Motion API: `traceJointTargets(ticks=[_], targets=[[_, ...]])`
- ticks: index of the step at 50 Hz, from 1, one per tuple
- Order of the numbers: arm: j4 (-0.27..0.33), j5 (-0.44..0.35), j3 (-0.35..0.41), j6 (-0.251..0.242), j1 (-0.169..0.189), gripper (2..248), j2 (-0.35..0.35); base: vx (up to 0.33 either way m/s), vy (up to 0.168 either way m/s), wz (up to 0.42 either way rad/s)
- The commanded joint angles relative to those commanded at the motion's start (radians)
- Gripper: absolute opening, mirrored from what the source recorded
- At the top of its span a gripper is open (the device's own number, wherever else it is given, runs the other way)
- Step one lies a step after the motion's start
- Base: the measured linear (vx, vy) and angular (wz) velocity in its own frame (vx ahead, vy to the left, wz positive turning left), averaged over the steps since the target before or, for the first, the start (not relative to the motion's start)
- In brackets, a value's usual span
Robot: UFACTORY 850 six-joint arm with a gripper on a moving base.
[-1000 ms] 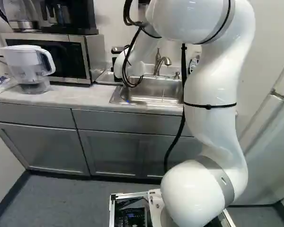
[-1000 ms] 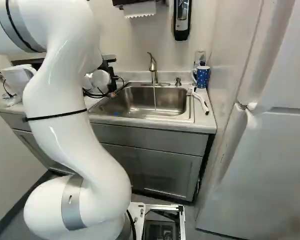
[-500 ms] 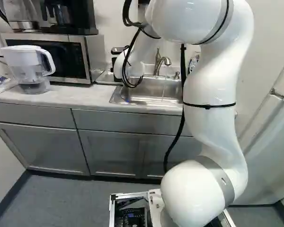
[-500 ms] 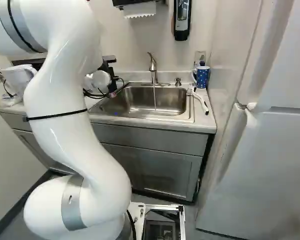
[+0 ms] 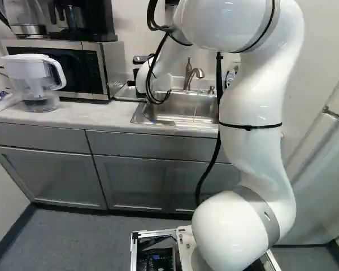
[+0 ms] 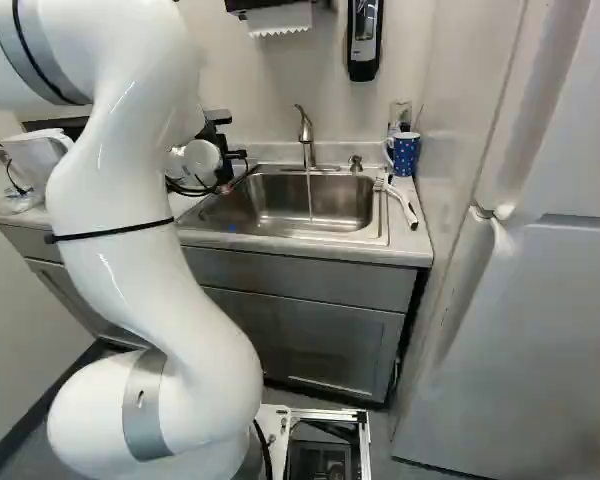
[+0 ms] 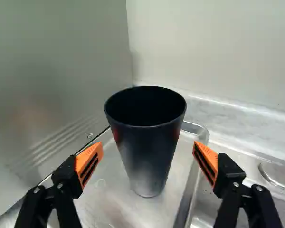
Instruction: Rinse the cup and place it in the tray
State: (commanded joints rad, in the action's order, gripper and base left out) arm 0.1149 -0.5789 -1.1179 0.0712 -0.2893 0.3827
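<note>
Your tool (image 7: 148, 146) stood with fingers apart by the cup (image 7: 147, 137), upright in the tray (image 7: 109, 185); placing seemed done, backing away next.

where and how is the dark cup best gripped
Probably by its side walls, around mid-height, coming from the open side where the gripper now faces it, one finger each side. The cup stands upright in the tray, mouth up, and narrows towards its base, so pads set too low might slip.
</note>
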Motion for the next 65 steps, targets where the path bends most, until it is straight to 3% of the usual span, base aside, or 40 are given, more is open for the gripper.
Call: traceJointTargets(ticks=[65], targets=[[0.0,0.033,-0.039,0.0,0.0,247,-0.086,0.0,0.0,0.0]])
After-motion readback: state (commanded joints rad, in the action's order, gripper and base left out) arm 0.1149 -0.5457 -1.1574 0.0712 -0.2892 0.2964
